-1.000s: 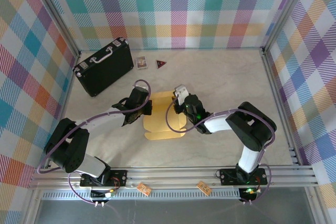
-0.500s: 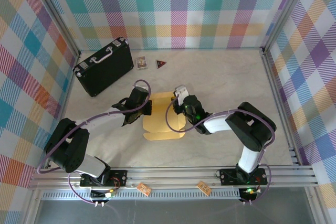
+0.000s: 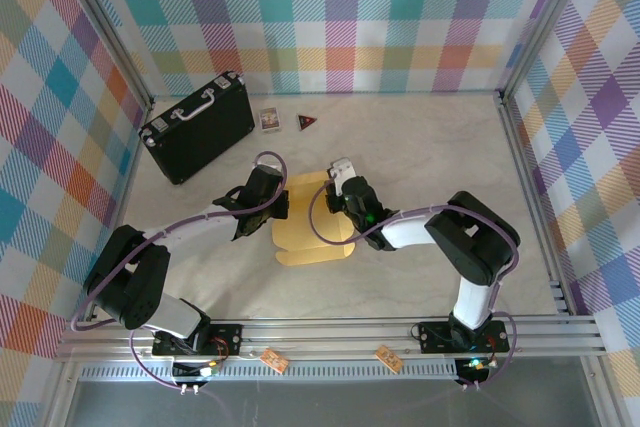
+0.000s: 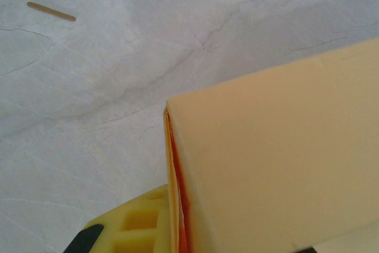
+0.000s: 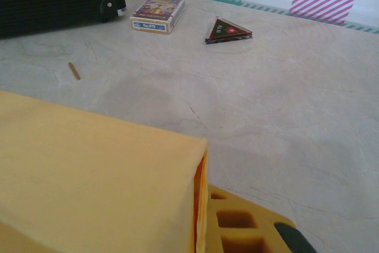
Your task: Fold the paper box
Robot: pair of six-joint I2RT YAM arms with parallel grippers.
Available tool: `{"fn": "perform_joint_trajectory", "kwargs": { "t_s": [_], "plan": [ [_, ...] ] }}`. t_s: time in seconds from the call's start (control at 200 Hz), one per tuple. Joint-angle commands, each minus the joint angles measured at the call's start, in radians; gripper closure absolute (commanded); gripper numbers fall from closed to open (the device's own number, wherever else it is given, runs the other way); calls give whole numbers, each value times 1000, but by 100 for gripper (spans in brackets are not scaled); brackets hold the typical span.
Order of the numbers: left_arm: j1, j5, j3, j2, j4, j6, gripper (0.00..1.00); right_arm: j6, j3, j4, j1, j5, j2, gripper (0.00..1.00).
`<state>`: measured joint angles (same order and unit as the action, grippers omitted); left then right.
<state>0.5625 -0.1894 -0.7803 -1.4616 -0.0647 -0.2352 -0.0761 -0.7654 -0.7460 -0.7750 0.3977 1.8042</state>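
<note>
The mustard-yellow paper box [image 3: 305, 229] lies in the middle of the table between my two arms. My left gripper [image 3: 279, 206] is at its left edge and is shut on the left side wall. In the left wrist view the wall [image 4: 278, 158] runs between the fingers, with one yellow finger [image 4: 133, 226] outside it. My right gripper [image 3: 334, 197] is at the box's far right corner. In the right wrist view the box wall [image 5: 89, 176] is pinched beside a yellow finger [image 5: 237, 223]. The inner finger of each gripper is hidden by cardboard.
A black hard case [image 3: 197, 125] with a pale handle lies at the back left. A small card pack [image 3: 268, 119] and a dark triangular packet [image 3: 307, 123] lie near the back wall. A thin wooden stick [image 5: 73, 70] lies on the table beyond the box.
My right gripper has shifted a little to the left and away from me along the box's right side, opening briefly and shutting again. The box's right part tilted slightly. The left arm stayed put.
</note>
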Motion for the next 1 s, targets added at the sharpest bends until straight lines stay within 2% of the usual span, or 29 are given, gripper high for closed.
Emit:
{"fn": "perform_joint_trajectory", "kwargs": {
  "t_s": [0.0,0.135,0.19,0.21,0.285,0.54,0.685,0.875,0.995],
  "plan": [
    [8,26,0,14,-9,14,100,-60,-35,49,16,152,21,100],
    [8,24,-2,14,-13,14,100,-47,-36,24,17,108,35,100],
    [8,21,0,17,-13,15,100,-43,-52,59,16,92,34,87],
    [8,19,1,19,-12,16,100,-46,-59,75,17,92,33,86],
    [8,14,2,18,-10,15,100,-56,-56,85,16,85,25,100],
    [8,10,0,16,-13,16,96,-110,16,27,16,132,0,100],
    [9,11,6,31,-8,4,82,-123,68,-24,16,144,-13,100],
    [8,69,-5,17,-25,-11,66,-138,92,-21,16,158,-43,100],
    [9,80,20,9,17,-28,62,-153,87,-1,17,166,-42,100]
  ]
}}
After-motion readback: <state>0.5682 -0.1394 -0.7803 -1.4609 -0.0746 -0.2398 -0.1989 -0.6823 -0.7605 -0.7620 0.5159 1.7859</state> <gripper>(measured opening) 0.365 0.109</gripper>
